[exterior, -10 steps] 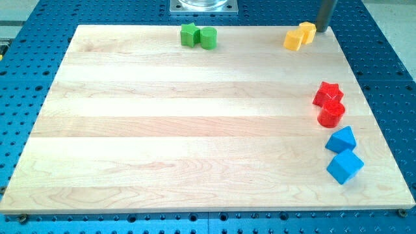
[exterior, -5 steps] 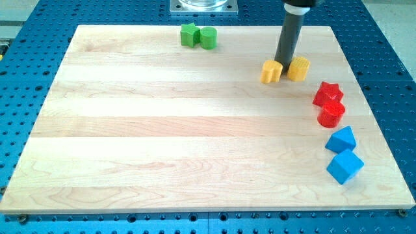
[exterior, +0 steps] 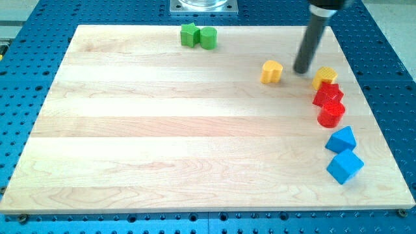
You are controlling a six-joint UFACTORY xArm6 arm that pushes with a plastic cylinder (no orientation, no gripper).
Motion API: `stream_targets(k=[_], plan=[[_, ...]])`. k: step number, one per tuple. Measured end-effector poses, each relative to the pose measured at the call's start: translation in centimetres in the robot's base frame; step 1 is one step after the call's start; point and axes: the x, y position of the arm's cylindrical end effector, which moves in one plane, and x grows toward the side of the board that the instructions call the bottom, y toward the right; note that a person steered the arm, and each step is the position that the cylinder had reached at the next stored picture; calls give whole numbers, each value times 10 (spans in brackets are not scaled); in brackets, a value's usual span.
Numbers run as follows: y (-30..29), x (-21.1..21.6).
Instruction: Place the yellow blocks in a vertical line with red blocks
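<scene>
Two yellow blocks lie at the view's upper right. One yellow block (exterior: 325,77) touches the top of the red star block (exterior: 327,94), which sits just above the red round block (exterior: 331,114). The other yellow block (exterior: 272,71) lies apart, to the left. My tip (exterior: 301,71) rests on the board between the two yellow blocks, nearer the right one, touching neither.
Two green blocks (exterior: 198,36) sit together near the board's top edge. A blue triangular block (exterior: 342,139) and a blue cube (exterior: 344,166) lie below the red blocks by the right edge. A metal mount (exterior: 203,6) stands beyond the top edge.
The right yellow block has slid right and down until it touches the red star. My tip has moved right, away from the left yellow block, which stayed put.
</scene>
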Motion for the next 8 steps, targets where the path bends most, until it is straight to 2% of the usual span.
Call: stream_targets(k=[1, 2, 3, 4, 5, 7, 8], plan=[[-40, 74], [-92, 52], [-16, 33], [-1, 24], [2, 54], [62, -49], [159, -6]])
